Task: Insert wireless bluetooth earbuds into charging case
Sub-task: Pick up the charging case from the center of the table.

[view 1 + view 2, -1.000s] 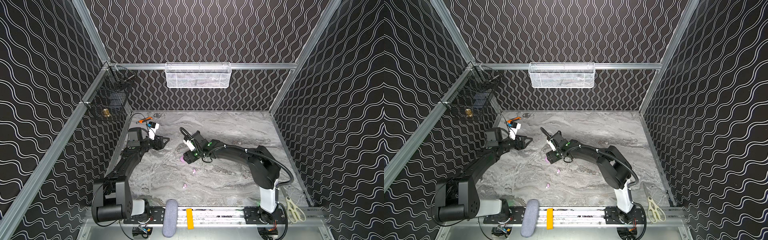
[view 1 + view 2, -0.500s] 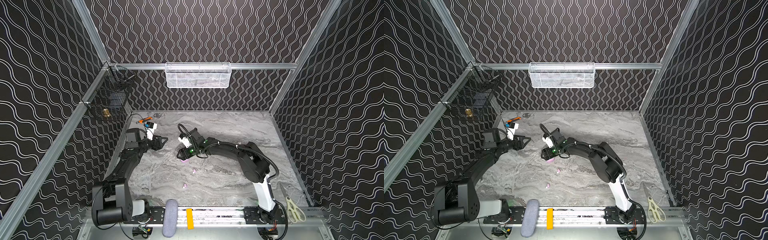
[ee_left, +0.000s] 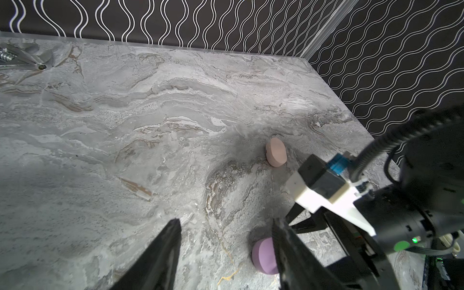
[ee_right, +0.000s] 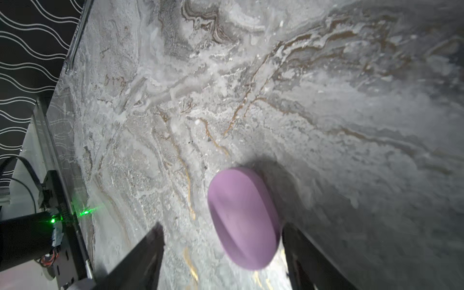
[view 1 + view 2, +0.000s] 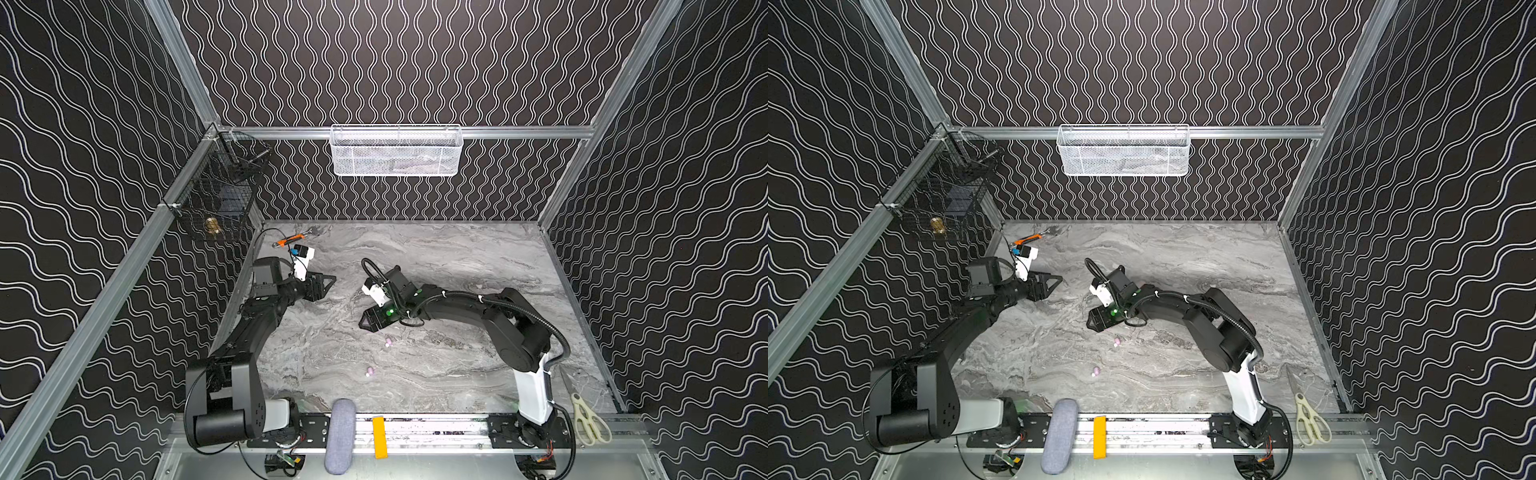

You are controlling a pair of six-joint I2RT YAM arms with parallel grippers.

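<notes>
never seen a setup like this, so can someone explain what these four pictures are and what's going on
Two black robot arms reach over a marbled table. Both top views look down on the whole scene; the other two come from cameras on each arm's wrist. Each arm ends in a two-fingered end effector. The left end effector is open and empty. The right end effector is open, straddling a lilac case without gripping it. A pinkish case and two lilac earbuds lie loose; nothing is held.

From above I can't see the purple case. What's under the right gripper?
A lilac charging case, shut, on the marble table between the right gripper's open jaws. Its inside is hidden.
</notes>
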